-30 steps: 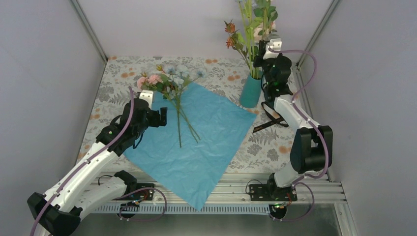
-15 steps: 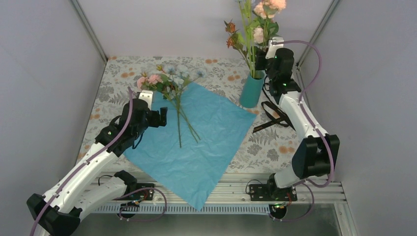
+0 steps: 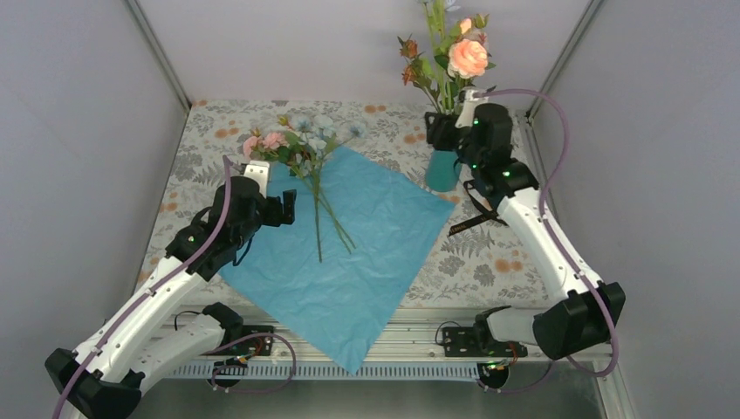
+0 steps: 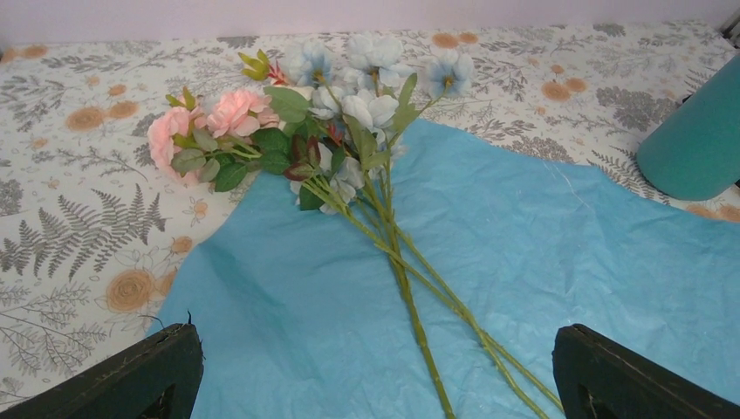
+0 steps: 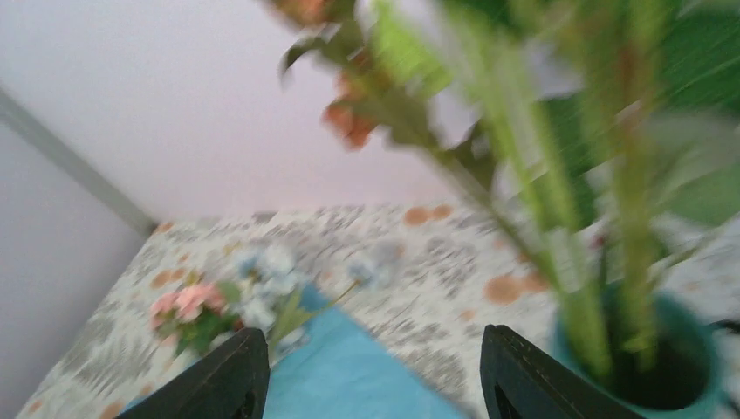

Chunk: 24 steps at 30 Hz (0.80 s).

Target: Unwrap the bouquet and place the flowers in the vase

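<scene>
Reaching in from the near edge, two arms stood over a worktop [image 3: 489,253] covered in floral cloth and boxed in by grey walls [image 3: 87,131] on the left, back and right. A blue paper sheet [image 3: 349,253] lay flat as a diamond, its near corner hanging past the worktop's front edge over the metal rail [image 3: 419,340].

The left end effector [image 3: 291,208] hovered well above the sheet's left edge, jaws spread wide and holding nothing. Just ahead of it lay the loose flowers [image 3: 307,144], green stems on the paper, pink and pale-blue blooms spilling past the sheet's far edge onto the cloth. Bare paper stretched to its right. The left arm ran long and low, its elbow folded back beyond the near edge.

The right end effector [image 3: 439,133] sat higher than the rim of the teal vase [image 3: 442,170], close to the back right corner. Its jaws were partly apart with nothing between them. In its blurred wrist view the standing flowers [image 3: 454,57] rose from the vase just to the right of the fingers. The vase stood on the cloth just beside the sheet's far right edge. A black band [image 3: 478,214] lay on the cloth under the right forearm, which rose steeply from an elbow low by the right wall. Open cloth lay between the sheet and that wall.
</scene>
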{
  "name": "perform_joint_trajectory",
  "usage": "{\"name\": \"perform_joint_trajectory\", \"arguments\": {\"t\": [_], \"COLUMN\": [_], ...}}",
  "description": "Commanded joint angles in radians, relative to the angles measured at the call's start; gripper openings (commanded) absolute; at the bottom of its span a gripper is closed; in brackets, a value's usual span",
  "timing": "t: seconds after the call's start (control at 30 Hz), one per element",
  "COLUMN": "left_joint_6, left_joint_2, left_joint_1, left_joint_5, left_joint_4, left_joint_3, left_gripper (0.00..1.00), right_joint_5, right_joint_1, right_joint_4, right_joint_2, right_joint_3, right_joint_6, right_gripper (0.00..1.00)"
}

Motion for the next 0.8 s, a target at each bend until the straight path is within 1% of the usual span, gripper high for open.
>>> {"name": "perform_joint_trajectory", "arguments": {"t": [0.0, 0.1, 0.2, 0.33, 0.57, 0.77], "left_joint_6": [0.001, 0.001, -0.004, -0.008, -0.015, -0.015], "left_joint_2": [-0.01, -0.01, -0.013, -0.023, -0.037, -0.038], "left_joint_1": [-0.005, -0.004, -0.005, -0.005, -0.004, -0.004], "left_joint_5": [0.015, 0.014, 0.003, -0.009, -0.033, -0.033], "left_joint_4": [0.014, 0.014, 0.011, 0.007, 0.003, 0.003], "left_joint_3": [-0.001, -0.001, 0.001, -0.001, -0.001, -0.001], "left_gripper": [1.0, 1.0, 1.0, 1.0, 1.0, 1.0], "right_joint_5": [0.033, 0.055, 0.055, 0.06, 0.018, -0.036], "right_joint_1": [0.141, 0.214, 0.281, 0.348, 0.418, 0.466], "right_joint_4": [0.014, 0.04, 0.091, 0.088, 0.082, 0.064], "right_joint_2": [0.004, 0.073, 0.168, 0.337, 0.575, 0.744], "right_joint_3": [-0.078, -0.088, -0.083, -0.008, 0.11, 0.223], "right_joint_6": [0.077, 0.087, 0.045, 0.023, 0.074, 0.081], "right_gripper": [0.61, 0.58, 0.5, 0.46, 0.38, 0.36]}}
